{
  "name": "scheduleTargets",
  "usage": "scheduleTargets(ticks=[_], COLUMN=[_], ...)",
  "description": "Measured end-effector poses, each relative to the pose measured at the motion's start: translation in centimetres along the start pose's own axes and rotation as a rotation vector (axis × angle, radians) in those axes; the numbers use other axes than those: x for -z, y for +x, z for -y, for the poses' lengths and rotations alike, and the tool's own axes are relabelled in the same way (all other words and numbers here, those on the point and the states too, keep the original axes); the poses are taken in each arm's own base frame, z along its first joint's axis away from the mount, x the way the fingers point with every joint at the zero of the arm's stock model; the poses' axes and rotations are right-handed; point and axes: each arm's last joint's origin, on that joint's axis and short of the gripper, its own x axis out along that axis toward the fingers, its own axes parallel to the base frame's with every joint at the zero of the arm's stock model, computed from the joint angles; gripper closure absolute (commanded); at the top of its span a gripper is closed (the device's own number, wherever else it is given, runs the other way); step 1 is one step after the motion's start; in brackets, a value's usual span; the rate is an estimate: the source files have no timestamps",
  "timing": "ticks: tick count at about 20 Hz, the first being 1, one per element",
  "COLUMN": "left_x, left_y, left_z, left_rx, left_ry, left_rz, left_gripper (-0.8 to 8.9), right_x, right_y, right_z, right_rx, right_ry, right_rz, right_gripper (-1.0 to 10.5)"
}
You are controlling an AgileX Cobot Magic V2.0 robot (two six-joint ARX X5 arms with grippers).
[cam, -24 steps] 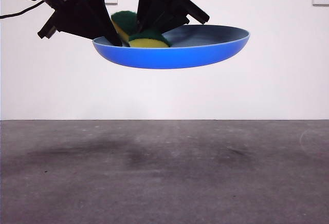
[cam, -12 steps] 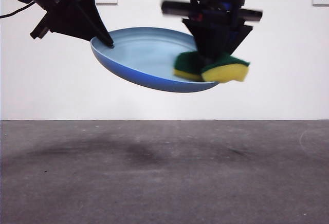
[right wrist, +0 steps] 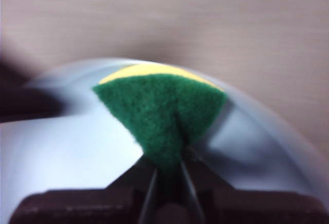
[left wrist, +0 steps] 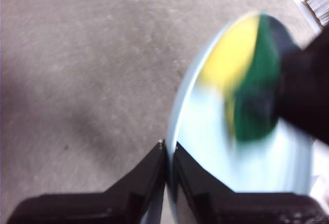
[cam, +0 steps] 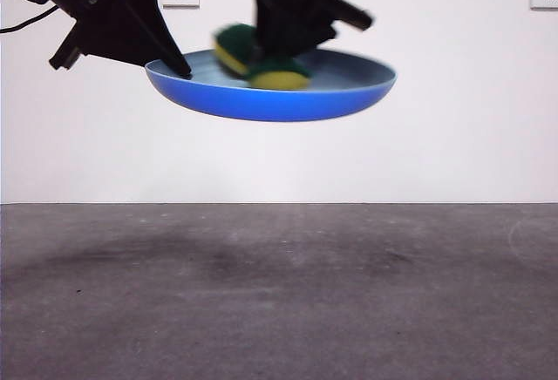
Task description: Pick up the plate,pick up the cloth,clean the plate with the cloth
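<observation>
Gripping the plate (cam: pixel 279 101) by its rim above the table (cam: pixel 279 293), the left gripper (left wrist: pixel 168 149) holds it aloft; the right gripper (right wrist: pixel 167 170), clamped on the sponge (cam: pixel 261 62), presses it inside the plate.

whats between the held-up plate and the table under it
Nothing: in the front view only bare white wall shows between the plate and the table. The plate hangs well clear of it.

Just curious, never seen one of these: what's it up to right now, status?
Left hand shut on the plate rim, held in the air. Right hand shut on the sponge, pressing it inside the plate. Nothing in the way.
</observation>
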Motion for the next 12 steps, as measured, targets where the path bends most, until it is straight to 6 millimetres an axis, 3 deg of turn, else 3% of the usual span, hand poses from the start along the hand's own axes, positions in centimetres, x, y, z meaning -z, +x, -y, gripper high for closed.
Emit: scheduleTargets(ticks=[4,8,12], left_x=[-0.5,-0.7,-0.7], left_y=[-0.4,-0.5,0.1], left_z=[-0.5,-1.2,-2.1], left_rx=[0.004,-0.169,-0.4], left_ry=[0.022,0.029,0.074], left_rz=[0.044,0.082,0.078], left_gripper=[8.22,8.22,8.22], right_x=[1.6,2.5,1.7], right_y=[-0.2,-0.7,-4.3], right_z=[-0.6,0.2,0.4], right_rx=[-0.078,0.174,0.24], right_ry=[0.009,-0.03,-0.034], right_rz=[-0.171,-0.258,-0.16], right_gripper=[9.6,9.6,9.6])
